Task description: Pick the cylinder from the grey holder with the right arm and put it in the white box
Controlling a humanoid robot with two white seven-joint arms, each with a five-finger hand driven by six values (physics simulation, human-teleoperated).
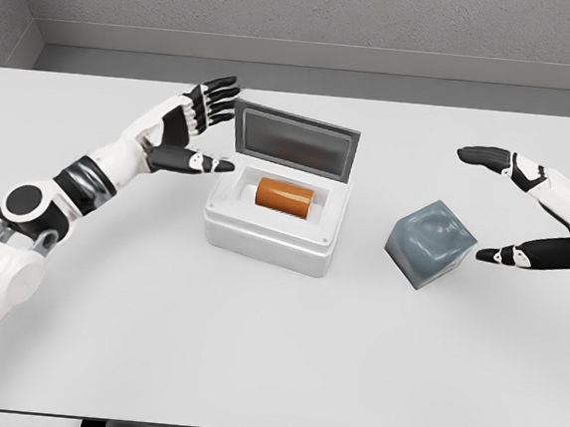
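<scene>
An orange cylinder (285, 196) lies on its side inside the white box (268, 240), whose grey lid (294, 141) stands raised at the back. The grey holder (430, 244) is a tilted cube to the right of the box, with nothing in it that I can see. My right hand (492, 206) hovers just right of the holder, fingers spread wide and holding nothing. My left hand (213, 127) is open beside the box's left rear corner, thumb pointing toward the lid and not touching it.
The white table (272, 362) stretches wide in front of the box and holder. A grey wall runs behind its far edge.
</scene>
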